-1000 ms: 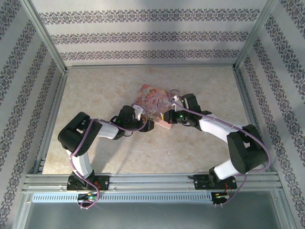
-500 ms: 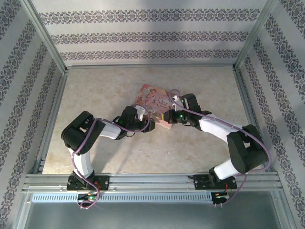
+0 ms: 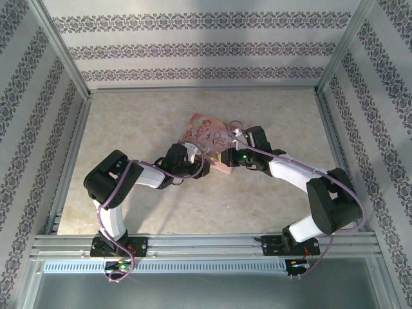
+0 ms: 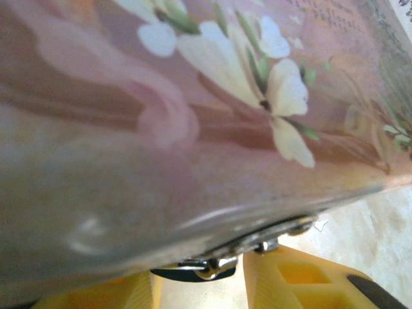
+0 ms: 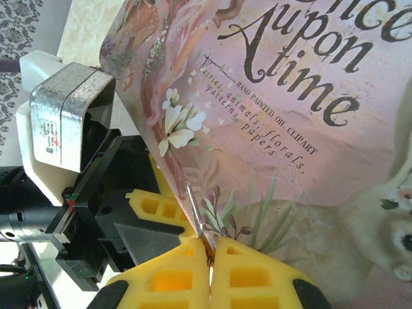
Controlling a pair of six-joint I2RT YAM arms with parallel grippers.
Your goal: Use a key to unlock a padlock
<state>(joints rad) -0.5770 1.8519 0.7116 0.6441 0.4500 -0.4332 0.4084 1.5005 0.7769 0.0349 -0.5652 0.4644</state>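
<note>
Right gripper (image 5: 209, 250): jaws pressed together on key (image 5: 195, 215), blade poking up past tips, against pink box (image 5: 309, 161).
Left gripper (image 4: 199, 278): padlock (image 4: 215, 262) between jaws under box edge; cannot tell if clamped.
Risk: thin key twists or slips if pushed off-line, since box hides keyhole.

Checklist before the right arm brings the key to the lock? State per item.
1. right gripper holds the key: ok, fingers shut on it, blade sticking out.
2. left gripper holds the padlock: cannot tell, blurred silvery metal between its fingers.
3. Keyhole faces the key: cannot tell.
4. Key tip lined up with the lock: cannot tell.
5. pink box clear of both grippers: not ok, it crowds both.
</note>
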